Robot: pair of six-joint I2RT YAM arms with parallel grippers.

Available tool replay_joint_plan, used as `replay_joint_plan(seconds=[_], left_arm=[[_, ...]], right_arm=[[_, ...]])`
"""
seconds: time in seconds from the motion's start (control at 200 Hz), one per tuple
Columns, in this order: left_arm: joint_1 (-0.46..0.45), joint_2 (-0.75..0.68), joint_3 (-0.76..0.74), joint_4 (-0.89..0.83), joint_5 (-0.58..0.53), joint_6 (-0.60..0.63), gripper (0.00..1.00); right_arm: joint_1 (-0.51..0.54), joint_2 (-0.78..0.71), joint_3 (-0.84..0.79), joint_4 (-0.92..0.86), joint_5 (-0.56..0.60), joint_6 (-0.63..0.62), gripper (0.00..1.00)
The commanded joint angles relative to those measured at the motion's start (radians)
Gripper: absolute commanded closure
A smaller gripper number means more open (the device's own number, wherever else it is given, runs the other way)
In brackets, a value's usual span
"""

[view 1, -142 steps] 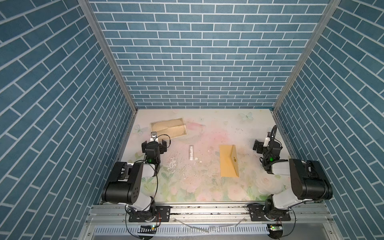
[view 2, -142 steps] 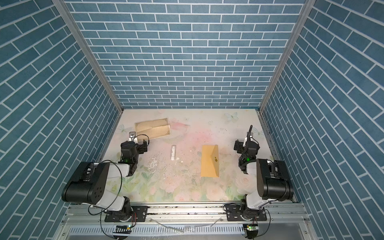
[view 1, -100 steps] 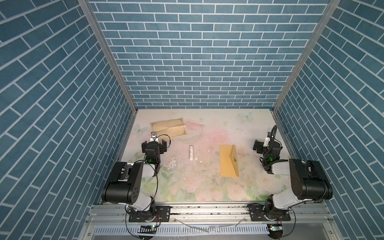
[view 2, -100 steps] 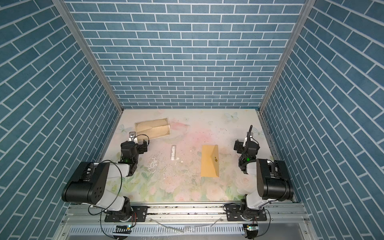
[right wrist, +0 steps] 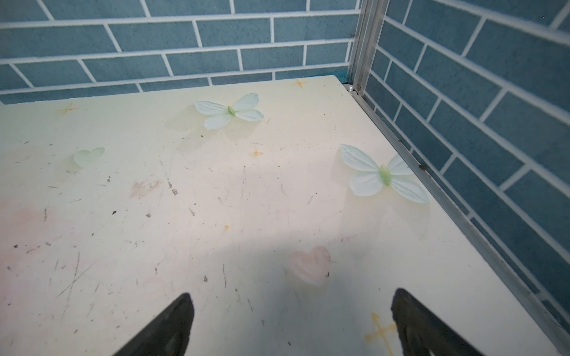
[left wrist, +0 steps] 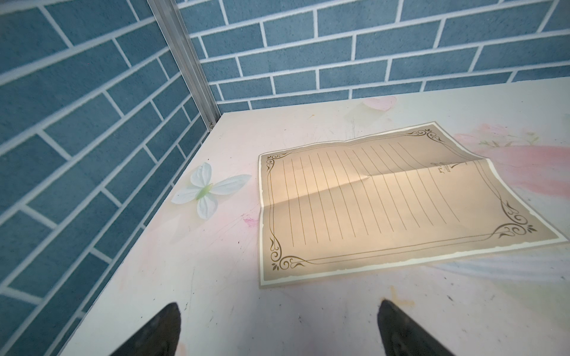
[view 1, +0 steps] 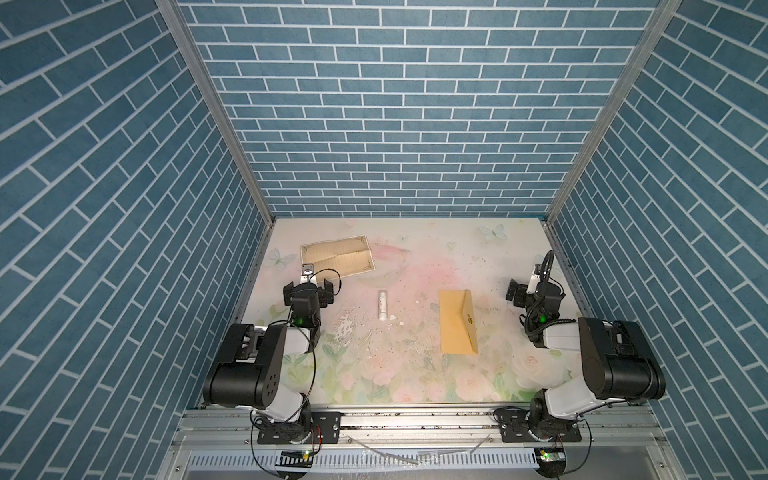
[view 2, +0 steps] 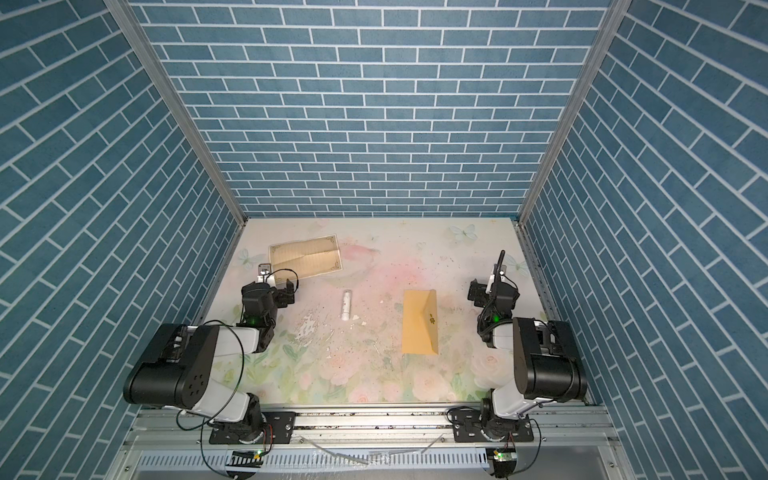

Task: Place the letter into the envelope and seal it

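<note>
On the far-left part of the table [view 1: 415, 374] lies the letter [view 1: 337, 261], printed side up, unfolded, with a crease running along its length that humps the sheet slightly; seen closer in the left wrist view [left wrist: 385, 209]. The left gripper [left wrist: 279, 326] sits just near-side of it, jaws spread wide, nothing between them, not touching paper. The envelope [view 1: 457, 322] is centre-right, long axis running near–far, flap folded down flat with the gold emblem [view 1: 470, 319] showing. A white stick [view 1: 382, 305] lies between letter and envelope, apart from both. The right gripper [right wrist: 293, 326] is parked at the right edge, jaws also wide apart and empty, envelope not in its wrist view.

Nothing done yet; the step in hand reads as the left arm picking up the letter.

How to do it well, my take:
- Thin flat sheet, so go for an edge. The near edge closest to the left gripper looks easiest; the creased hump may give a fingertip some lift.
- Come in low and shallow, one finger sliding under, then pinch. A straight-down pinch would likely just crumple or push it.
- The sheet looks wider than the envelope, so it probably needs refolding along the crease first.
- The flap is down, so the right arm has to open it and pin the envelope.
- Keep clear of the stick when carrying across.
</note>
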Motion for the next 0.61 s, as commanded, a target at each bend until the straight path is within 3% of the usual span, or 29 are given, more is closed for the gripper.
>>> replay_joint_plan(seconds=[0.0,0.6], left_arm=[[0.005,-0.001,0.006,-0.001,-0.008,-0.008,0.0],[0.005,-0.001,0.008,-0.004,-0.008,-0.008,0.0]], right_arm=[[0.002,0.002,-0.007,0.033,0.009,-0.024,0.01],[-0.006,0.0,-0.005,0.026,-0.007,-0.019,0.01]])
